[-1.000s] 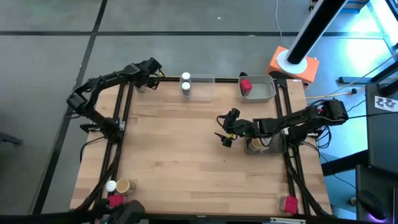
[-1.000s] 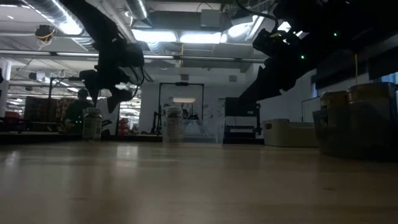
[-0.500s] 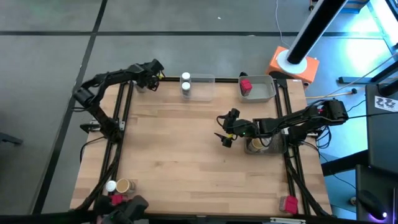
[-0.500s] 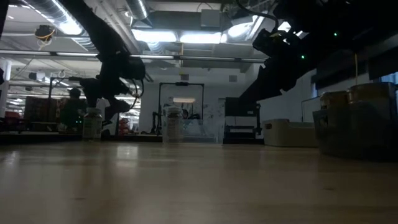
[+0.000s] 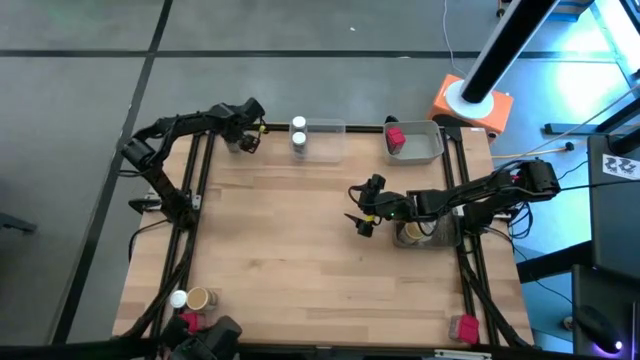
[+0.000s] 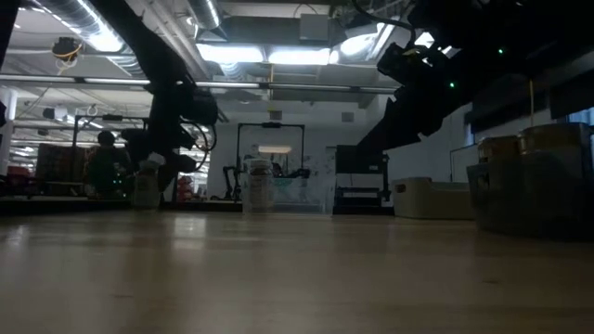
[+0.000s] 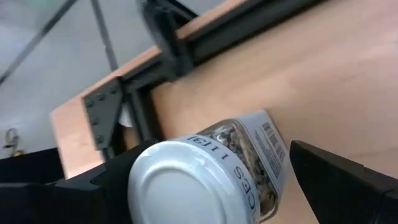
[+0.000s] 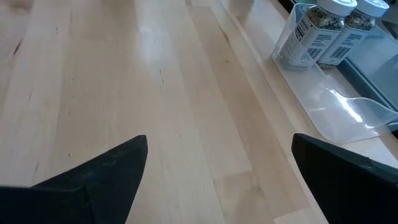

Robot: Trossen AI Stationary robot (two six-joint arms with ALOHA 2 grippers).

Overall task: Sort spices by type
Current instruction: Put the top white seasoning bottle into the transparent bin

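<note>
A white-lidded clear spice jar (image 7: 211, 180) stands upright on its base at the table's far left corner. My left gripper (image 5: 241, 139) is open and slants down over it, one finger (image 7: 93, 196) on each side of the lid. I cannot see either finger touching the jar. In the low view the left gripper (image 6: 165, 153) hangs in front of the jar (image 6: 144, 190). My right gripper (image 5: 360, 214) hovers open over the middle of the table with nothing between its fingers (image 8: 219, 143).
Two white-lidded jars (image 5: 298, 135) stand in a clear tray (image 5: 325, 140) at the far edge. A grey tray (image 5: 425, 145) holds a red packet (image 5: 396, 137). A dark tray (image 5: 440, 235) at the right holds tan jars (image 5: 410, 233). More spices (image 5: 190, 305) sit at the near left corner. A red packet (image 5: 463, 327) lies near right.
My left gripper has sunk toward the jar at the far left corner and tipped further down. Its open fingers, which were above the lid, now stand on either side of it. The jar has shifted a little to the right.
</note>
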